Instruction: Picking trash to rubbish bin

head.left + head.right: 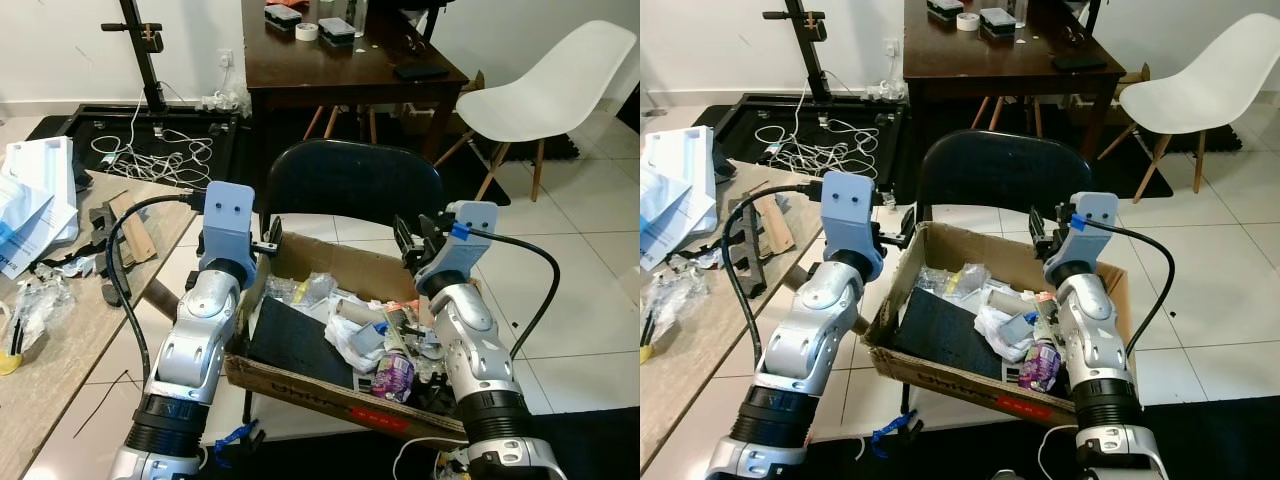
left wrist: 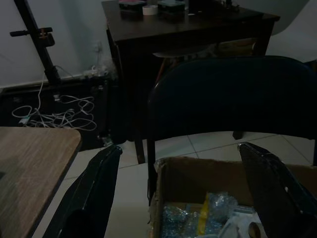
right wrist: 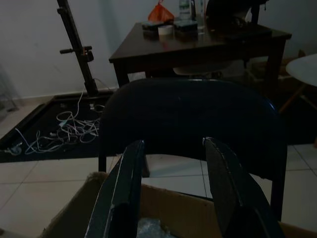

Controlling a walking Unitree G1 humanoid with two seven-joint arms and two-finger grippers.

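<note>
1. Your head views are bright, evenly lit and sharp.
2. Glare sits on the white floor tiles point(image 1: 590, 300).
3. Your wrist views are dim and murky.
4. There, the near black fingers point(image 2: 94, 193) look soft.

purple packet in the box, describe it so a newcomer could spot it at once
Start at the cardboard box on the black chair. Look in its near corner beside the right arm: the purple packet lies there, the one purple item among white and clear wrappers.

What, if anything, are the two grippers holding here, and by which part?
Nothing is held. The left gripper and right gripper are both open and empty above the cardboard box of trash.
</note>
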